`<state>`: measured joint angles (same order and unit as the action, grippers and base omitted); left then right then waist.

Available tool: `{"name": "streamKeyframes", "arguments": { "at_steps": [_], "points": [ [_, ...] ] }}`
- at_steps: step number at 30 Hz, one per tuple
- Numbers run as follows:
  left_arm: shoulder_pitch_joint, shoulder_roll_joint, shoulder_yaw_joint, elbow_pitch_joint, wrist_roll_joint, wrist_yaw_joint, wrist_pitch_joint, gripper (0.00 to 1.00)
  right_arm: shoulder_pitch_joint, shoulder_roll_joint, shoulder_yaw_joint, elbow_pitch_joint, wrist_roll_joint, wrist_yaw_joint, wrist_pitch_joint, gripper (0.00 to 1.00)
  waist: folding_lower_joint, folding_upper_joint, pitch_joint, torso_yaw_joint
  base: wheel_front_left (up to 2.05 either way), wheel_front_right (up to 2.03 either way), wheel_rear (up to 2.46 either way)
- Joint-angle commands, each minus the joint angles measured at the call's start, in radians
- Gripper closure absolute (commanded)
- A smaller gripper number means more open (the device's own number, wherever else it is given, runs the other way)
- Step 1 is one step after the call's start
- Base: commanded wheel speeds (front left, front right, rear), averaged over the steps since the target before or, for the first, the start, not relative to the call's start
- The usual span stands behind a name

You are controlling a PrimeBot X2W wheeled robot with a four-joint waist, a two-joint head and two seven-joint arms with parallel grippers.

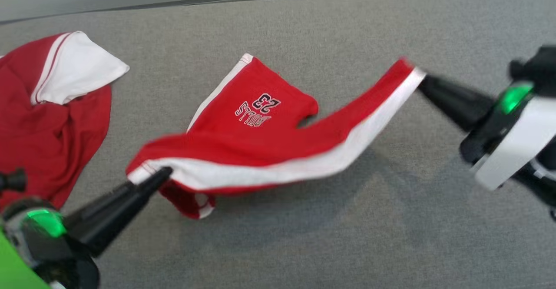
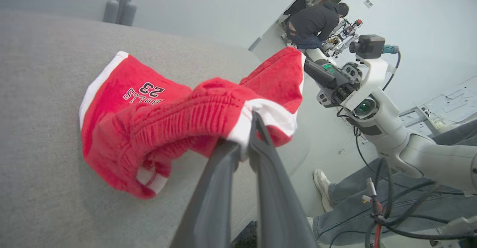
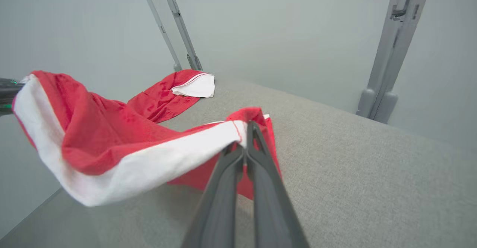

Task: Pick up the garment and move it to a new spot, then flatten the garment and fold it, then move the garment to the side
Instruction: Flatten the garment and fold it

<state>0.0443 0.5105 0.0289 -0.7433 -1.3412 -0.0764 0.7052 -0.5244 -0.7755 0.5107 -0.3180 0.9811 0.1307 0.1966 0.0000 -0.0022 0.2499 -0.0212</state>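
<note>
While the red shorts point(image 1: 260, 145) are stretched over the grey table point(image 1: 391, 228) — one leg lying on it — they are pinched at eight o'clock by the closed left gripper point(image 1: 164, 174) and at two o'clock by the closed right gripper point(image 1: 420, 80).

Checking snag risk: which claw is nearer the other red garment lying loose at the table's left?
Left. Left claw grips the shorts close beside the spare garment; right claw grips their far end, well away.
</note>
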Motion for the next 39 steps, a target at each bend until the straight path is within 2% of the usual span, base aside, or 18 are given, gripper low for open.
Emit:
{"name": "streamKeyframes", "arguments": {
  "at_steps": [1,3,4,7,9,12,14,16,20,23,27,32,34,39],
  "points": [
    [-0.100,0.031,0.022,0.003,-0.044,0.026,0.028,1.00,-0.049,-0.006,-0.049,-0.016,0.022,0.000,0.022,1.00,0.0000,0.0022,0.094,-0.013,0.00,0.00,0.00],
    [-0.255,0.067,0.031,0.041,-0.115,0.071,0.080,1.00,-0.138,0.014,-0.130,-0.013,0.055,0.000,0.044,1.00,0.0000,0.0022,0.151,-0.014,0.00,0.00,0.00],
    [-0.255,0.067,0.031,0.041,-0.115,0.071,0.080,1.00,-0.138,0.014,-0.130,-0.013,0.055,0.000,0.044,1.00,0.0000,0.0022,0.151,-0.014,0.00,0.00,0.00],
    [-0.553,0.103,0.011,0.171,-0.131,0.143,0.120,1.00,-0.316,0.076,-0.195,0.060,0.045,0.000,0.075,1.00,0.0000,0.0022,0.242,-0.014,0.00,0.00,0.00],
    [-0.762,0.092,-0.041,0.287,-0.090,0.181,0.123,1.00,-0.453,0.145,-0.213,0.138,0.022,0.000,0.091,1.00,0.0000,0.0022,0.304,-0.010,0.00,0.00,0.00],
    [-1.063,0.041,-0.138,0.498,0.029,0.206,0.078,1.00,-0.665,0.255,-0.244,0.306,-0.079,0.000,0.062,1.00,0.0000,0.0022,0.382,-0.006,0.00,0.00,0.00],
    [-1.225,0.008,-0.207,0.650,0.148,0.196,0.020,1.00,-0.785,0.347,-0.268,0.445,-0.167,0.000,0.018,1.00,0.0000,0.0022,0.411,-0.012,0.00,0.00,0.00],
    [-1.366,-0.033,-0.261,0.788,0.262,0.167,-0.069,1.00,-0.899,0.428,-0.316,0.583,-0.266,0.000,-0.046,1.00,0.0000,0.0022,0.430,-0.017,0.00,0.00,0.00],
    [-1.624,-0.145,-0.286,1.005,0.446,0.090,-0.388,1.00,-1.131,0.538,-0.419,0.791,-0.490,-0.001,-0.192,1.00,0.0000,0.0022,0.476,-0.024,0.00,0.00,0.00],
    [-1.734,-0.200,-0.313,1.141,0.520,0.031,-0.547,1.00,-1.242,0.645,-0.524,0.893,-0.579,-0.001,-0.287,1.00,0.0000,0.0022,0.509,-0.030,0.00,0.00,0.00],
    [-1.779,-0.240,-0.364,1.281,0.555,-0.026,-0.646,1.00,-1.283,0.691,-0.525,0.967,-0.610,0.000,-0.329,1.00,0.0000,0.0022,0.552,-0.048,0.00,0.00,0.00],
    [-1.651,-0.221,-0.430,1.373,0.506,-0.055,-0.709,1.00,-1.110,0.701,-0.413,0.970,-0.516,0.000,-0.360,1.00,0.0000,0.0022,0.552,-0.071,0.00,0.00,0.00],
    [-1.572,-0.203,-0.480,1.334,0.455,-0.056,-0.716,1.00,-1.007,0.669,-0.355,0.930,-0.462,0.000,-0.366,1.00,0.0000,0.0022,0.540,-0.079,0.00,0.00,0.00],
    [-1.319,-0.077,-0.569,1.191,0.299,-0.055,-0.733,1.00,-0.693,0.537,-0.232,0.756,-0.293,0.000,-0.338,1.00,0.0000,0.0022,0.489,-0.090,0.00,0.00,0.00]
  ]
}}
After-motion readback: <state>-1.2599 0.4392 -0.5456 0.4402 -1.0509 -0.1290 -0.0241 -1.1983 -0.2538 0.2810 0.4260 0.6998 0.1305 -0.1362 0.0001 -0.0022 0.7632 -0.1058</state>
